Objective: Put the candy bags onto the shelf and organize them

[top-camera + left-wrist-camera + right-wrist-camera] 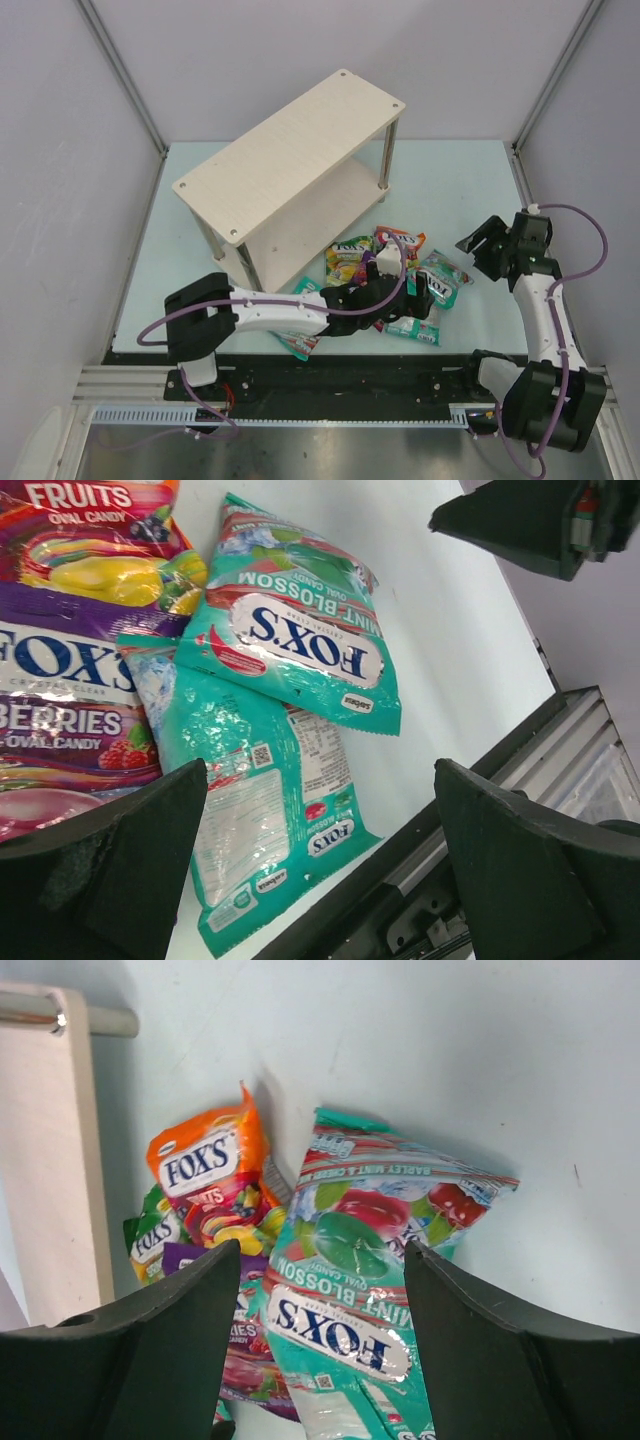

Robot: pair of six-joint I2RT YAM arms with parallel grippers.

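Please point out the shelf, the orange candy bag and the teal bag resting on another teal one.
shelf (290, 150), top external view, top board.
orange candy bag (200, 1170), right wrist view, its logo.
upper teal bag (305, 645), left wrist view, its logo.

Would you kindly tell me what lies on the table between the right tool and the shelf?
A teal Mint Blossom bag lies nearest the right tool, then an orange Fox's bag toward the shelf; the top view shows it.
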